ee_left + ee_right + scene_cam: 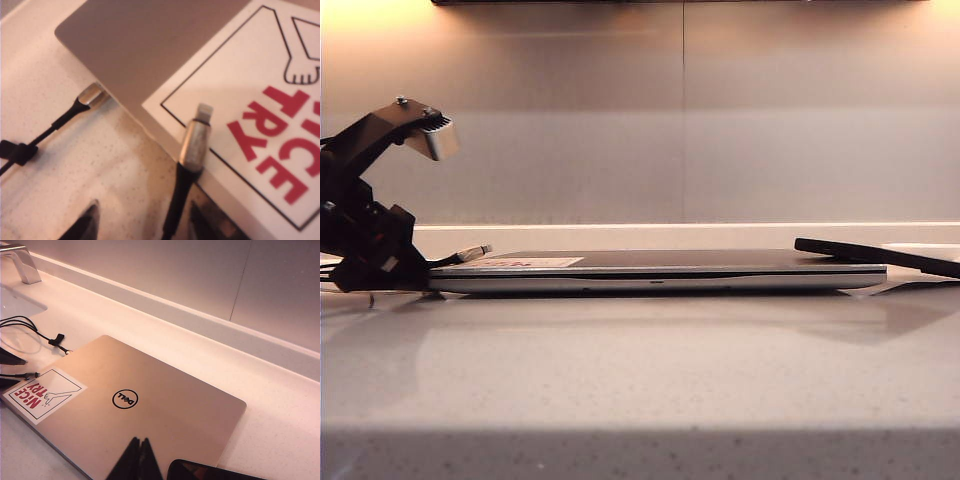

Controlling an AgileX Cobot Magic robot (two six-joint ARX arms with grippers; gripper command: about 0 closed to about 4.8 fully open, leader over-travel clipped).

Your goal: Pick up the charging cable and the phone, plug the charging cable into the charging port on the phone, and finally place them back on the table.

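Silvery tip of the charging cable [196,136] tilts up above the laptop [165,405] sticker, left gripper [142,220] straddling the cord with fingers wide apart, presumably to grasp it; right gripper [139,460], fingers together, hangs beside the phone [880,256], which rests propped on the laptop's right edge.

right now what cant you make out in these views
- Charging port: too small to find on the phone in the exterior view; the right wrist view cuts the phone at its edge.
- Charging cable: its cord leaves the left wrist view between the open left end effector fingers.
- Right end effector: shut, fingertips only in the right wrist view.
- Second cord's plug: sits at the laptop edge; contact is unclear.
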